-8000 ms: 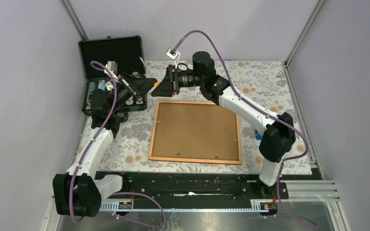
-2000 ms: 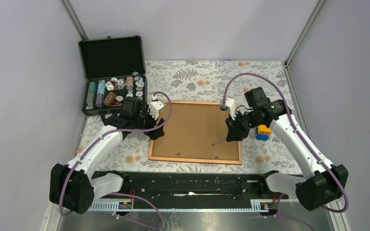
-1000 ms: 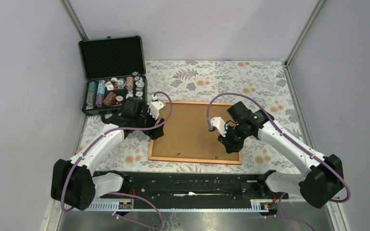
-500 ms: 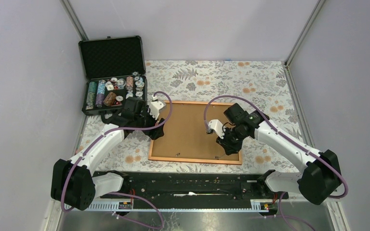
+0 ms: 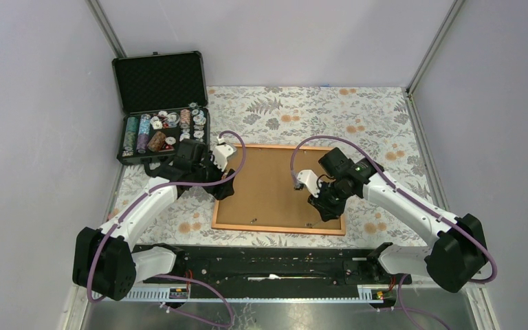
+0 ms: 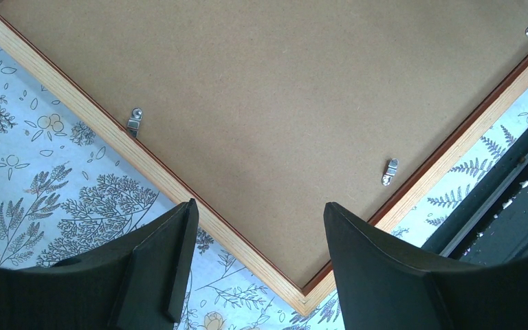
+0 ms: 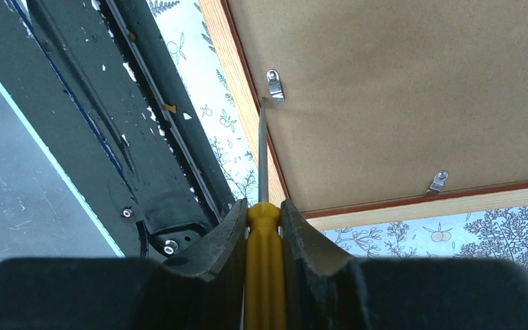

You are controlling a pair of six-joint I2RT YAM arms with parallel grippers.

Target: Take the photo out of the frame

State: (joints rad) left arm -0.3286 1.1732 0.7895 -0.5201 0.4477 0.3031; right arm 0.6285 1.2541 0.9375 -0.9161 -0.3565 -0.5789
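fingers of the right gripper (image 7: 260, 206) are pressed tight on the yellow handle of one screwdriver (image 7: 262, 230), one pad on each side, with no gap showing. the bare shaft runs straight out from the jaws, and its tip meets a small metal clip (image 7: 274, 85) at the near rail of the frame (image 5: 268, 182). whether the tip is under the clip or only against it cannot be told. a second clip (image 7: 438, 181) sits further along the adjoining rail, so the right wrist view shows two. the left gripper (image 6: 259, 208) has its two black fingers (image 6: 158, 254) spread wide, holding nothing, above the frame's near left corner; the left wrist view does not show them touching it. that view counts three clips along the rails. the frame lies flat on the floral tablecloth (image 5: 302, 110) in the middle of the table, brown fibreboard back up and front down, so the photo is hidden. its long axis runs left to right across the table, between the two arms. one open black case (image 5: 161, 103) holding poker chips stands at the far left, apart from the frame.
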